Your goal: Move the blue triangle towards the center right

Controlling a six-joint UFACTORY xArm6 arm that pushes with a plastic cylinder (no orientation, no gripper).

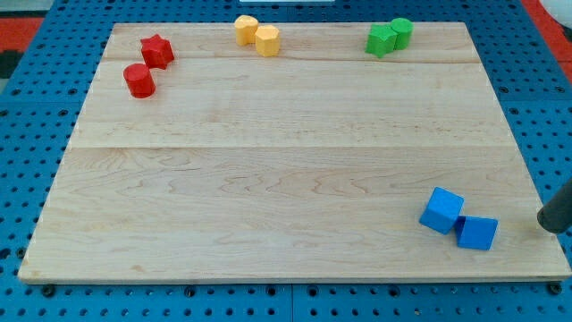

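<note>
Two blue blocks touch each other at the view's bottom right of the wooden board. The left one looks like a cube. The right one is lower and flatter and looks like the blue triangle, though its shape is hard to make out. My tip comes in from the view's right edge. It stands on the board's right margin, a short way right of the right blue block and apart from it.
A red star and a red cylinder sit at the top left. Two yellow blocks sit at the top middle. Two green blocks sit at the top right. A blue pegboard surrounds the board.
</note>
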